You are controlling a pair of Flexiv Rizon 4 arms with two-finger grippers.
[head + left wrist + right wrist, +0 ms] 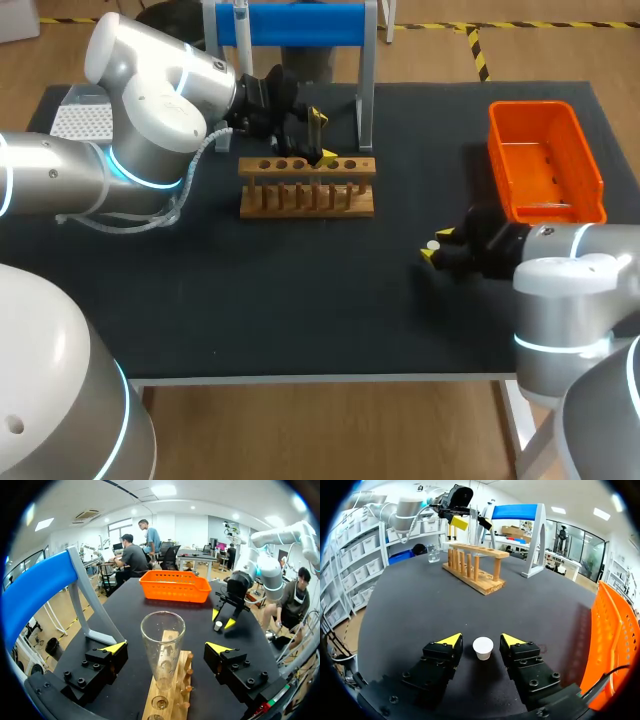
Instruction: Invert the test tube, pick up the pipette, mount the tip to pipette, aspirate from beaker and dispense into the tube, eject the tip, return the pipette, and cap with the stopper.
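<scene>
Nearest, the right gripper point(482, 641) sits low on the black table point(300, 300). Its 2 fingers are set apart either side of the white stopper point(483, 648), with a slim gap on each side, so it grips nothing. Just beside that arm stands the orange basket point(545, 160).

Farther off, the left gripper point(166, 649) hovers over the wooden rack point(307, 185), fingers spread wide. The glass test tube point(163, 630) stands upright, mouth up, in a rack hole between them, untouched. Behind is the blue stand point(300, 22).

Capping looks like the step in hand. Next, the right fingers must close on the stopper, lift it, carry it across and press it squarely into the tube's mouth, while the left fingers steady the glass.
</scene>
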